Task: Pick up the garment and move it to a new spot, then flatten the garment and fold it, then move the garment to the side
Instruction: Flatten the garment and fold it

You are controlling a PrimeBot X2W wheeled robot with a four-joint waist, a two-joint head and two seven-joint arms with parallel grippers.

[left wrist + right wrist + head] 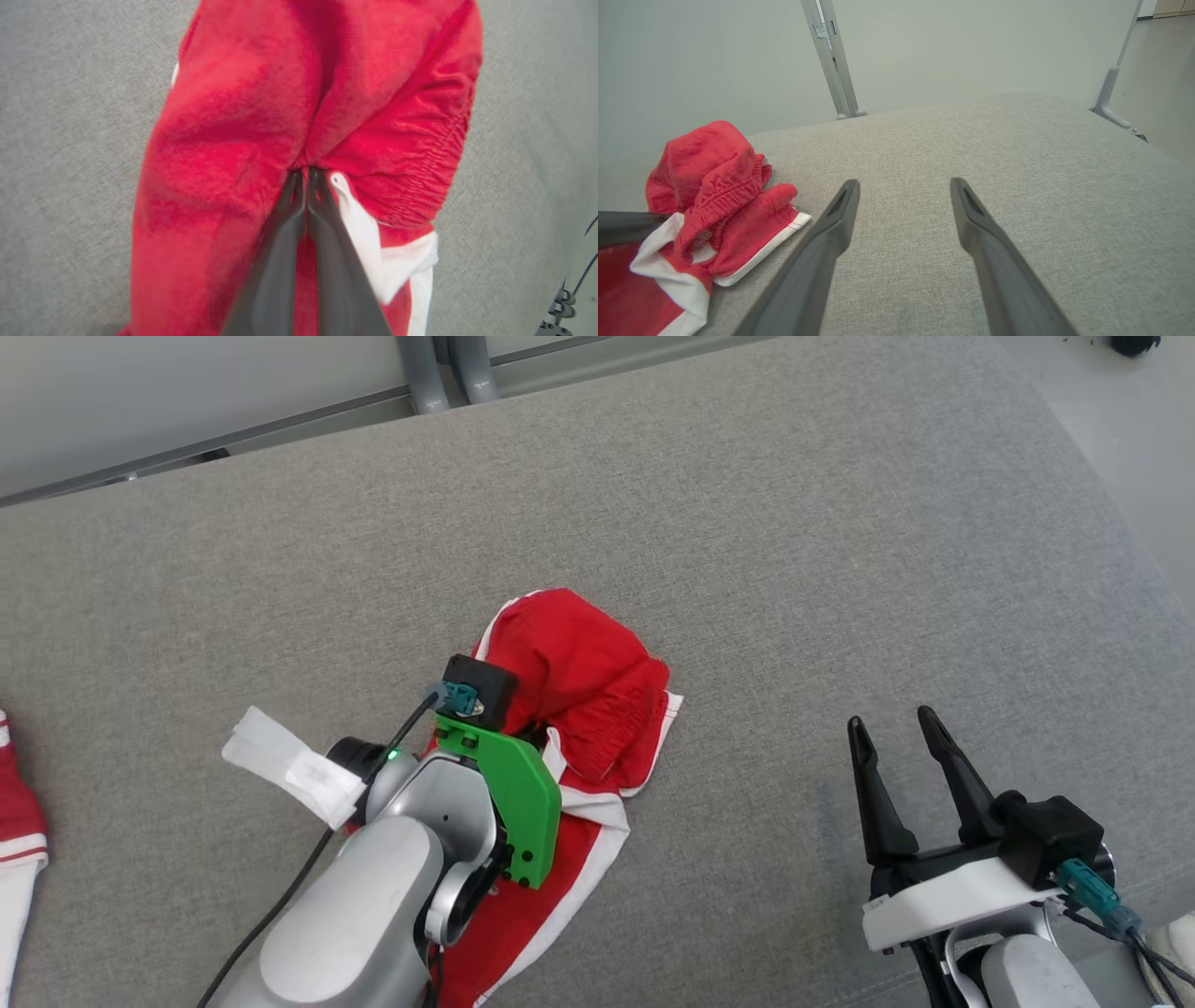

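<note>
Crumpled red shorts (579, 663) with white trim in the middle of the grey fabric worktop (794, 569), left hand (306, 179) clamped tight on a fold of their red cloth, right hand (890, 721) spread wide and empty, well apart to the right.

Robotics lab work cell

The desk (747, 523) is a broad slab wrapped in plain grey fabric with rounded corners. Beyond its far edge stand bare pale wall panels (714, 56) and grey metal posts (448, 369), with a smooth pale floor (1130, 457) alongside. Another metal upright (1111, 98) with a flat foot stands off the desk's right side. The arm over the desk wears a green plastic bracket (513, 793), a taped white label (294, 767) and loose black cabling (280, 896) running to a teal plug (459, 693). A red garment (583, 677) with white trim lies mid-desk, and a second red-and-white piece (17, 812) lies at the left edge.
</note>
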